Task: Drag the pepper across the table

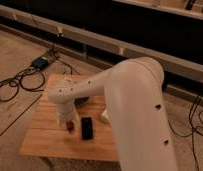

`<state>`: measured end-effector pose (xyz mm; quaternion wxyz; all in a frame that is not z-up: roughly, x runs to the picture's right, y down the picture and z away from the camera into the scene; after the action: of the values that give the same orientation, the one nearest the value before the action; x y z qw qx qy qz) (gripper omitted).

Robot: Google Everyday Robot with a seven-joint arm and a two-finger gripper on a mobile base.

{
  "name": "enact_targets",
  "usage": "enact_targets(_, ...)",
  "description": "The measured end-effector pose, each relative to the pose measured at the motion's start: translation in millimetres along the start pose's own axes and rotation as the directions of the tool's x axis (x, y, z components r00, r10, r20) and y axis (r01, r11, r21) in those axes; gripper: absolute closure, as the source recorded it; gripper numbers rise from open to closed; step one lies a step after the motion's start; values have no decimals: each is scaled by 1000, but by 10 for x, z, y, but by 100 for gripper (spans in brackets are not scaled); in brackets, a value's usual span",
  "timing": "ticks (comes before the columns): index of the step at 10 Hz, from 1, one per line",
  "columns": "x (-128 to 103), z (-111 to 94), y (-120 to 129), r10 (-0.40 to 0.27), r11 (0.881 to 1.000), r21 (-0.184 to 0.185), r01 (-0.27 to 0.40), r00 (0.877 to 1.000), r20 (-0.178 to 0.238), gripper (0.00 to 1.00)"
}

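The small dark red-brown pepper [71, 126] lies on the light wooden table [47, 140], just left of a flat black slab [87, 128]. My white arm reaches down from the right and covers much of the table's far side. My gripper [68, 120] hangs at the arm's end directly over the pepper, right at it. The arm's bulk hides the far right part of the table top.
A white object [104, 117] peeks out from under the arm to the right of the slab. Black cables [15, 82] and a dark blue box [42, 62] lie on the floor to the left. A dark wall with a rail runs behind.
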<state>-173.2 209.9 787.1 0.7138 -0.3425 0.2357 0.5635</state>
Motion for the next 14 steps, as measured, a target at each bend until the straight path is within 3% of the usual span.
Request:
enact_targets(9,-183,339,-16,-49,999,3,49,998,-26,37)
enact_targets(14,-174,375,-27,-61,998,19,61,997,-40,86)
